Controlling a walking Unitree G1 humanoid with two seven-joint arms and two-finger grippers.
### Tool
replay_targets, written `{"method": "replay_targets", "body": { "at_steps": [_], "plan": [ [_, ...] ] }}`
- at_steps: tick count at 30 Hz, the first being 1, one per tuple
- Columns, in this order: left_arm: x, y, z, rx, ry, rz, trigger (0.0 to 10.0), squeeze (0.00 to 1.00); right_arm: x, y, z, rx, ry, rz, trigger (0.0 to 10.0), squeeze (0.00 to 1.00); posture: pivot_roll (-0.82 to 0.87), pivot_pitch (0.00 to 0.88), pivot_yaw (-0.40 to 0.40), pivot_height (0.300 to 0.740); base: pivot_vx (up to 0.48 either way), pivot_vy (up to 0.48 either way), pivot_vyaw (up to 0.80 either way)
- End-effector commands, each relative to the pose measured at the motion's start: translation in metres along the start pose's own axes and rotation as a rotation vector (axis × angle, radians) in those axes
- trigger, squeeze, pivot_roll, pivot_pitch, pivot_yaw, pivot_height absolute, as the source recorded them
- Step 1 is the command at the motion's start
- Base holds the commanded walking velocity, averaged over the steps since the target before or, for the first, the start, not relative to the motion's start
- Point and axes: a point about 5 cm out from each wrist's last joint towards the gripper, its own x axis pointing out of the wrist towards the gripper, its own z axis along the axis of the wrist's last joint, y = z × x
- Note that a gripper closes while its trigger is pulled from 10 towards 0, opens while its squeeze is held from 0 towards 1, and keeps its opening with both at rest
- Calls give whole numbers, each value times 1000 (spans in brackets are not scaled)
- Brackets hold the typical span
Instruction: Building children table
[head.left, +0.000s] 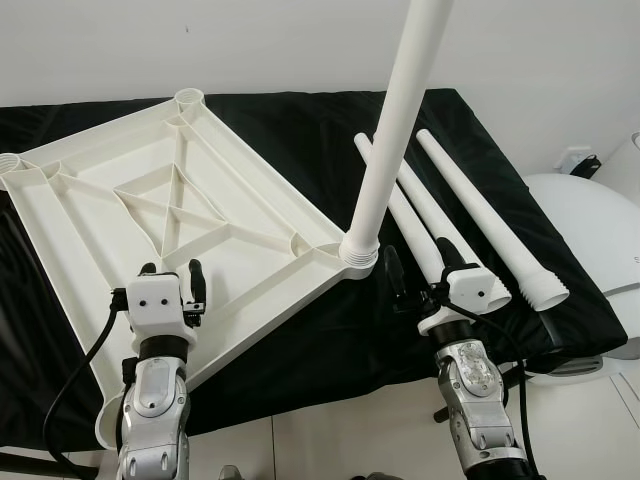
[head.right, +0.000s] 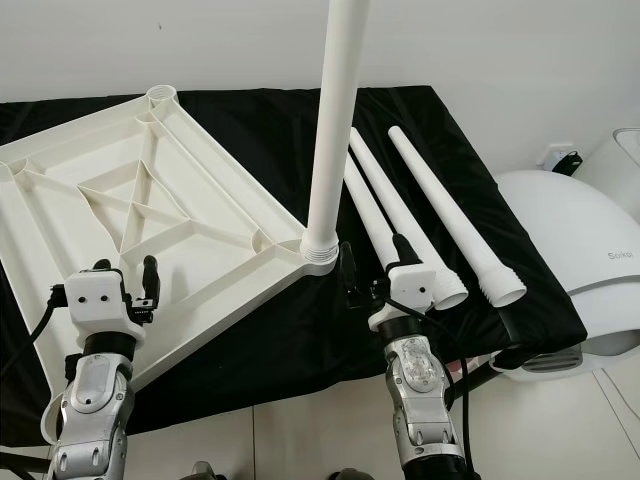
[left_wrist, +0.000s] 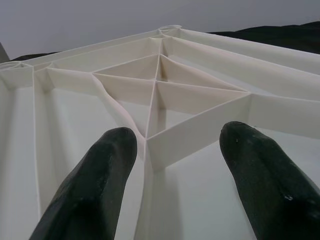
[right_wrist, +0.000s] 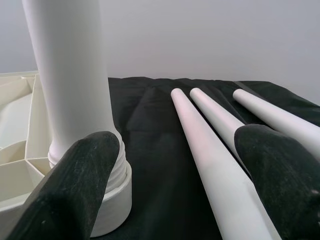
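Right pincer (right_wrist: 165, 185) gapes wide beside the upright leg (head.left: 400, 120) (three loose legs (head.left: 490, 220) near) — left pincer (left_wrist: 175, 180) wide over the tabletop (head.left: 120, 230).

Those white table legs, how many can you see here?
4. One leg stands upright, fitted in the corner socket of the upside-down tabletop. Three loose legs lie side by side on the black cloth to its right.
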Motion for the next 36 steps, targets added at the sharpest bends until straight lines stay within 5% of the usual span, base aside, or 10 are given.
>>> {"method": "replay_targets", "body": {
  "at_steps": [1,36],
  "plan": [
    [-9,1,-17,-3,96,31,10000,0,0,1,-2,5,3,6,10000,0,66,115,-28,740,0,0,0],
    [1,-15,-15,-63,64,-54,10000,0,11,-2,-1,0,-15,37,10000,0,57,74,-50,740,0,0,0]
  ]
}}
